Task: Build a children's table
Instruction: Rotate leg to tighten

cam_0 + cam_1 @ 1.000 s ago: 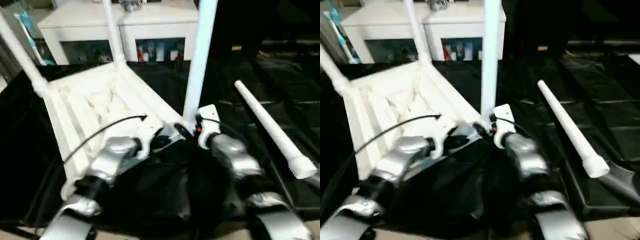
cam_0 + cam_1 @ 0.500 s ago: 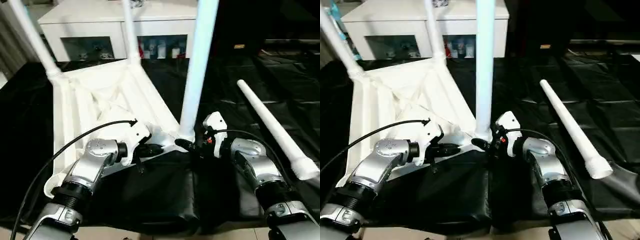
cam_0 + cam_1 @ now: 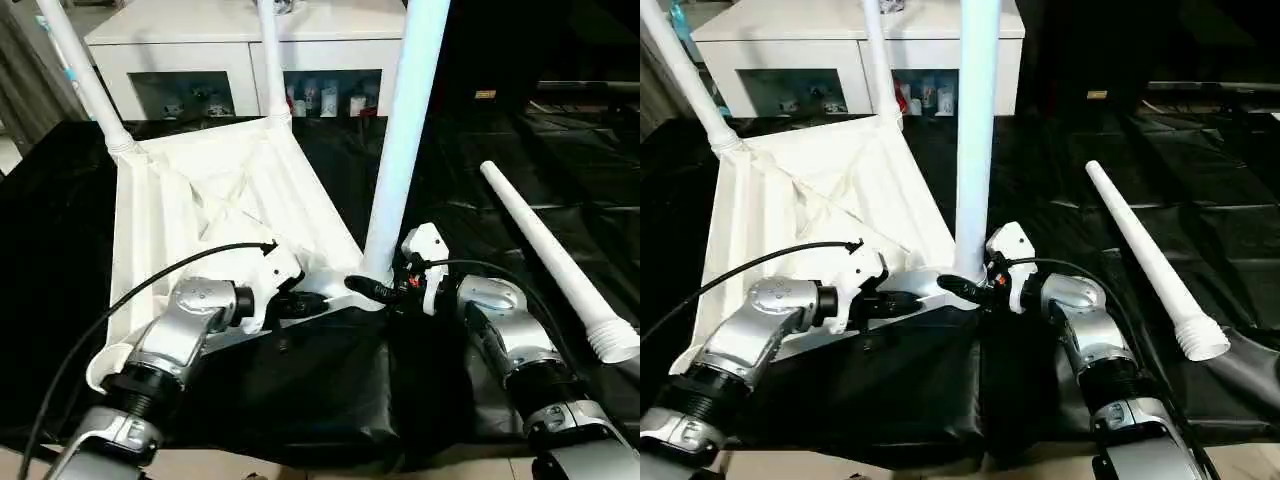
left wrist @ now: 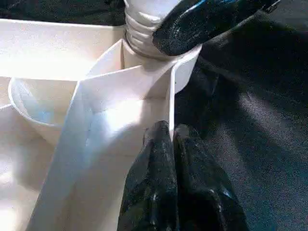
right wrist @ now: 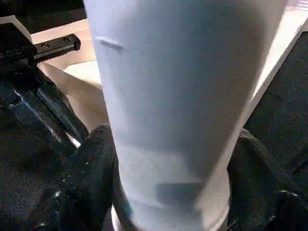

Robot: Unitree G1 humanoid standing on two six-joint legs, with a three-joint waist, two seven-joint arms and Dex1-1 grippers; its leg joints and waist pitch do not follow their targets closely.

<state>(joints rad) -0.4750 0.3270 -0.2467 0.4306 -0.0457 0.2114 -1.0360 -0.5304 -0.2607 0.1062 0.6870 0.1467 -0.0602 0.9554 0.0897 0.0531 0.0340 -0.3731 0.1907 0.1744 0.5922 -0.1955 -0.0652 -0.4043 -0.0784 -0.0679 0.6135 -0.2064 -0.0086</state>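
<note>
While the white plastic rectangular table top [image 3: 210,220] lies underside up on the black-covered surface [image 3: 560,150], three white tapered tube legs stand in its sockets. Right gripper [image 3: 965,287] jaws straddle the near-right leg [image 3: 400,150] at its base. Left gripper [image 4: 168,144] jaws are closed on the top's near rim. A fourth leg [image 3: 550,255] lies loose at right.

A white tapered tube leg [image 5: 187,106] is seen upright and close, flanked at its base by the right gripper's [image 5: 168,192] two black fingers [image 5: 82,192], one on each side and set against it. Behind it, the white table top's rim [image 5: 72,72] is seen, with another black gripper [image 5: 38,91] beside it over black sheeting [image 5: 284,125].
</note>
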